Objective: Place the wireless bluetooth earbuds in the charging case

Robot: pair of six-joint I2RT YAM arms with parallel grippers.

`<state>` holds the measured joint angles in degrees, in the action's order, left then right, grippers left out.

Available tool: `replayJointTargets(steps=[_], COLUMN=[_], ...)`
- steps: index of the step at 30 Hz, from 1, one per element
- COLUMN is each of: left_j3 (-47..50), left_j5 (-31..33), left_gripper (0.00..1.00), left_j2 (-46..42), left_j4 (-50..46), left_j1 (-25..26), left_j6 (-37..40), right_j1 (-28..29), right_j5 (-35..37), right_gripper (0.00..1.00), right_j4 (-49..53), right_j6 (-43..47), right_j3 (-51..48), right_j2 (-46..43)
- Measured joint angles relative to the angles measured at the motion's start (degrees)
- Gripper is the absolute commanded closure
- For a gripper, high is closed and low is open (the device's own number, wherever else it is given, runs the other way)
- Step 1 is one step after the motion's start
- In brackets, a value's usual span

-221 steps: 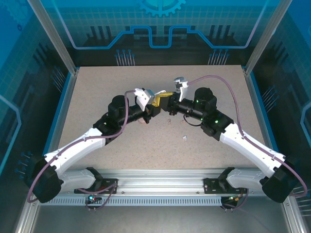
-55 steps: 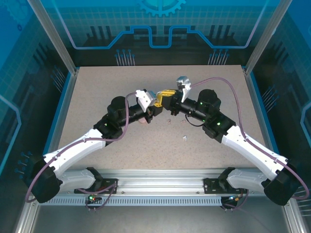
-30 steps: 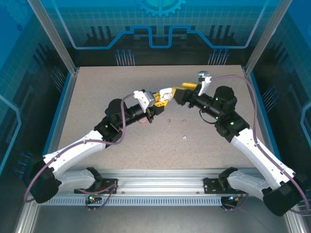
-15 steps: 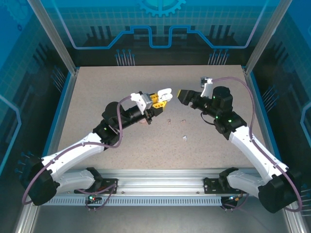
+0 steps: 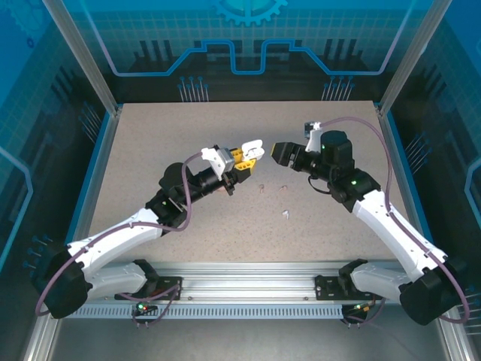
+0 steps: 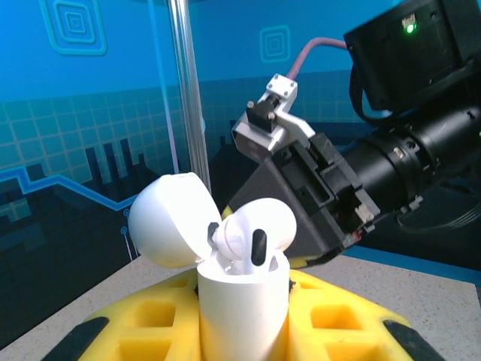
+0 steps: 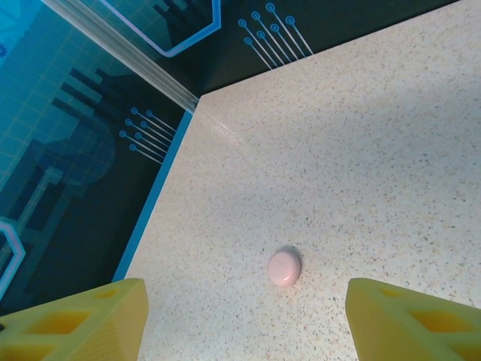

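Observation:
My left gripper [image 6: 242,320] is shut on a white charging case [image 6: 242,301], held upright above the table with its lid [image 6: 167,219] swung open. A white earbud [image 6: 252,235] sits in the case with its head sticking out. From above, the left gripper [image 5: 246,154] and the case [image 5: 254,147] are at mid-table. My right gripper [image 5: 276,153] hangs just to the right of the case, open, with nothing between its yellow fingers [image 7: 75,323]. Three tiny buds lie on the table: two [image 5: 261,188] [image 5: 283,187] below the grippers and a white one [image 5: 286,214] nearer me.
A small round pink case [image 7: 285,268] lies shut on the speckled table [image 5: 150,150], below the right gripper. Blue rims and glass walls [image 5: 90,173] bound the table. The right arm's black wrist [image 6: 406,158] looms close behind the white case.
The right gripper has drawn back to the right, away from the white case, and now points left. The left gripper has lifted the case slightly.

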<state>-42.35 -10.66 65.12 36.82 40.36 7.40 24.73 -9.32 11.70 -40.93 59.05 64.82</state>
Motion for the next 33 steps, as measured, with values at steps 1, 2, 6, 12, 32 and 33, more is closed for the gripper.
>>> replayJointTargets(steps=[1, 2, 6, 12, 32, 33], left_j3=[0.11, 0.20, 0.35, 1.11, 1.25, 1.27], left_j5=[0.15, 0.33, 0.59, 1.07, 2.19, 2.27], left_gripper=[1.00, 1.00, 1.00, 1.00, 1.00, 1.00], left_j2=[-0.02, -0.04, -0.07, -0.07, -0.07, -0.07], left_j4=[0.02, 0.02, 0.39, 1.25, 2.54, 2.54], left_j1=[0.00, 0.00, 0.00, 0.00, 0.00, 0.00], left_j6=[0.02, 0.00, -0.02, -0.04, -1.33, -1.33], right_j1=[0.00, 0.04, 0.09, 0.09, 5.51, 5.88], right_j5=[0.35, 0.85, 2.43, 2.91, 6.78, 7.04], right_gripper=[0.31, 0.31, 0.30, 0.31, 0.34, 0.34], right_j4=[0.87, 1.73, 3.32, 5.49, 10.56, 11.06], right_j6=[0.24, 0.44, 0.66, -0.07, -1.36, -1.33], right_j3=[1.40, 2.54, 3.72, 4.46, 7.87, 8.15], right_j2=[0.37, 0.66, 0.68, 0.70, 5.46, 5.84])
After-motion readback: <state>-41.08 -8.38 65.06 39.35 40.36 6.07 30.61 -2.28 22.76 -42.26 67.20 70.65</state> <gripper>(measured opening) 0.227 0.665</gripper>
